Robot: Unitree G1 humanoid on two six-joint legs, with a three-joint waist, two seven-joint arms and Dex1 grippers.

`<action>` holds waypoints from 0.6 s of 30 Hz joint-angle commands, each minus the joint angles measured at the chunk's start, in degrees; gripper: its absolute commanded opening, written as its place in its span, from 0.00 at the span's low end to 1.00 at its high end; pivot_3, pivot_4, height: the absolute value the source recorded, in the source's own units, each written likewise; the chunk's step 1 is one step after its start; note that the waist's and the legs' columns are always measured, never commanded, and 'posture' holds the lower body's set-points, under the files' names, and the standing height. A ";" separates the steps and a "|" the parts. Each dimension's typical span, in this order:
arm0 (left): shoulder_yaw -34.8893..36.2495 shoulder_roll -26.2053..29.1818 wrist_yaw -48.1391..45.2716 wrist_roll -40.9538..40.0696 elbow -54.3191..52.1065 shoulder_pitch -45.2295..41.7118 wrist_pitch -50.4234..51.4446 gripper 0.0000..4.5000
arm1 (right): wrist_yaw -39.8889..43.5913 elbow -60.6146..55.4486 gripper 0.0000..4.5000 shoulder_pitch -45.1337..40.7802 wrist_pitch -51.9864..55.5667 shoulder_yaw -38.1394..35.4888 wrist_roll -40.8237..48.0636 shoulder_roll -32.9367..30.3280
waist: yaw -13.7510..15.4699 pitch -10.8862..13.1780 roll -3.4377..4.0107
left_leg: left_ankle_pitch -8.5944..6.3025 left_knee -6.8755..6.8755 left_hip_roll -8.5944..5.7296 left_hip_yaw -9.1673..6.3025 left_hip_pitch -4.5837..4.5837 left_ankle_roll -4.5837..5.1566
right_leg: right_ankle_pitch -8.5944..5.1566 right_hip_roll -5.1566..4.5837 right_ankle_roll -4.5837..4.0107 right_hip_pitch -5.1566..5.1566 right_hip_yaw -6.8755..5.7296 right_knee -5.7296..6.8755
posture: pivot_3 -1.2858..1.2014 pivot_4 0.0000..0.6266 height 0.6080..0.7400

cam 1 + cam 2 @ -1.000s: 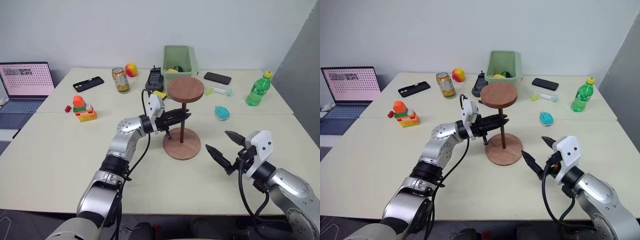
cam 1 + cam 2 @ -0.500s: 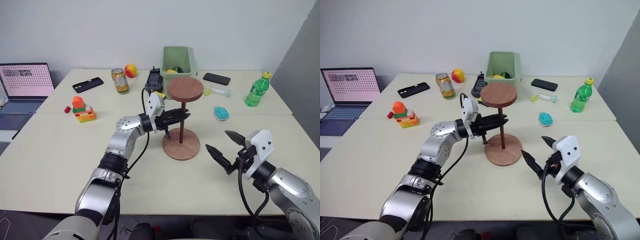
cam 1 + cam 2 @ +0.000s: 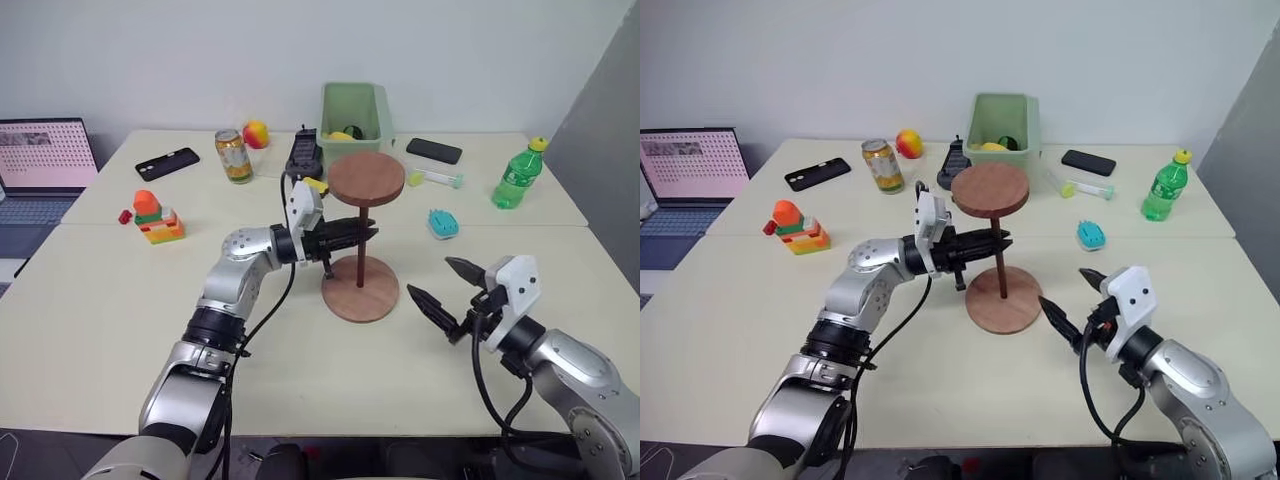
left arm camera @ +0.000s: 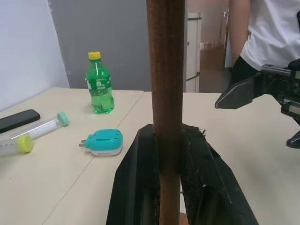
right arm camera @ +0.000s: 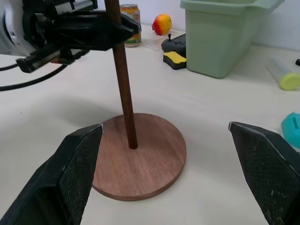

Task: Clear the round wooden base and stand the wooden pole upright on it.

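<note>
our left gripper [image 3: 366,231] grips the wooden pole [image 3: 361,247], standing in the round wooden base [image 3: 360,288]; right gripper [image 3: 435,285] open. we still hold on.

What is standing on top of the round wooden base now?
The wooden pole stands upright at the centre of the round wooden base, held by the left gripper. The pole covers the centre; the base's remaining surface is bare.

A pale cream worktop [image 3: 90,300], made of sections joined at seams, stands against a plain white wall [image 3: 200,50]; a grey panel [image 3: 605,110] rises beside the wall.
</note>
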 commanded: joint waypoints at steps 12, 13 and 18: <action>-1.01 4.61 -1.00 2.03 -3.87 4.05 8.48 0.36 | 0.52 1.09 1.00 -2.30 -1.07 0.99 -1.44 0.28 | -0.42 1.30 0.10 | 0.02 0.03 -0.09 0.12 -0.99 -0.07 | 0.03 0.03 -0.02 -1.17 0.08 0.19 | 0.52 0.24 1.00; -0.49 4.93 -1.49 1.47 -4.81 3.86 9.21 0.39 | 0.69 1.35 1.00 -2.43 -1.16 0.99 -1.51 0.22 | -0.09 1.43 -0.04 | 0.04 0.13 -0.08 0.05 -1.60 -0.09 | 0.08 0.03 -0.10 -1.77 0.01 0.35 | 0.52 0.24 1.00; 1.04 6.84 -3.35 -0.71 -9.46 3.36 13.14 0.67 | 1.69 3.16 1.00 -3.84 -1.78 1.61 -1.62 0.11 | 1.36 1.54 -0.11 | 0.32 1.07 -0.09 -0.07 -3.90 -0.58 | 0.23 -0.03 -0.31 -3.79 -0.35 1.17 | 0.52 0.24 1.00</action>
